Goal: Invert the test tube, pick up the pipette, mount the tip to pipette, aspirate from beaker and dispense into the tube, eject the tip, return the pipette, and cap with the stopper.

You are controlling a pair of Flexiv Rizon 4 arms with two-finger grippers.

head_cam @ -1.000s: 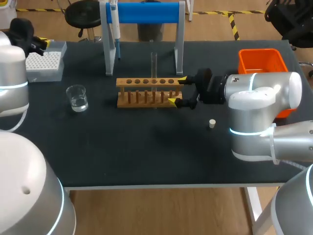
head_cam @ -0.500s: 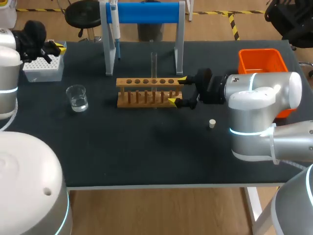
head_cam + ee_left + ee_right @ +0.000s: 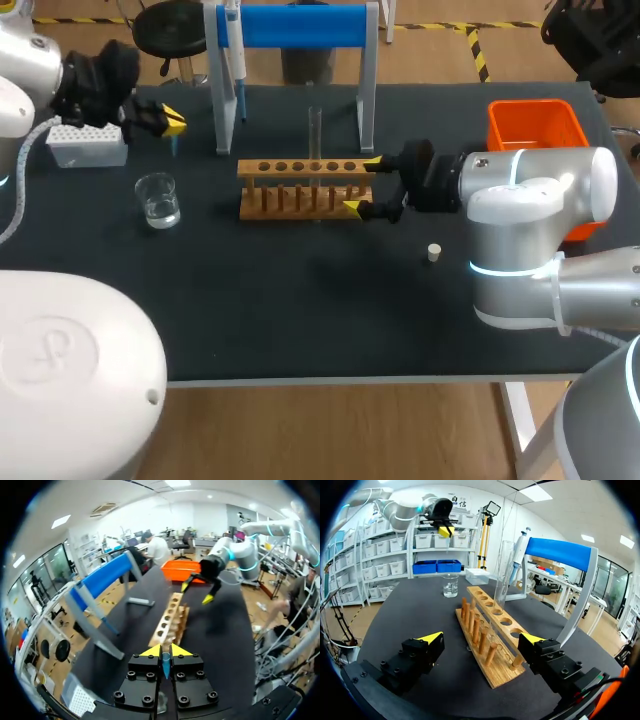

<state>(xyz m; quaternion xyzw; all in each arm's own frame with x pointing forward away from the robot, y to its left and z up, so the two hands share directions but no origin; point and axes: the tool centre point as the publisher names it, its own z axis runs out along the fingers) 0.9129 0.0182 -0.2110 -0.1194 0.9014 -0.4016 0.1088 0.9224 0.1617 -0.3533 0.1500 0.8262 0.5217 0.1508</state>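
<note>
Now | left gripper (image 3: 165,121) clamped on blue pipette tip (image 3: 165,663); pipette (image 3: 234,45) hangs upright on stand (image 3: 300,25), 2 o'clock from it; left arm nearer | right gripper (image 3: 362,184) spread astride rack (image 3: 300,185) end; test tube (image 3: 314,130) upright in rack

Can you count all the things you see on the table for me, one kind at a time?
Clear glass beaker with water: 1
Clear glass test tube: 1
Wooden test tube rack: 1
White tip box: 1
Small white stopper: 1
Orange plastic bin: 1
Stand with blue bar: 1
White-and-blue pipette on the stand: 1
Blue pipette tip in the left gripper: 1
Total: 9
</note>
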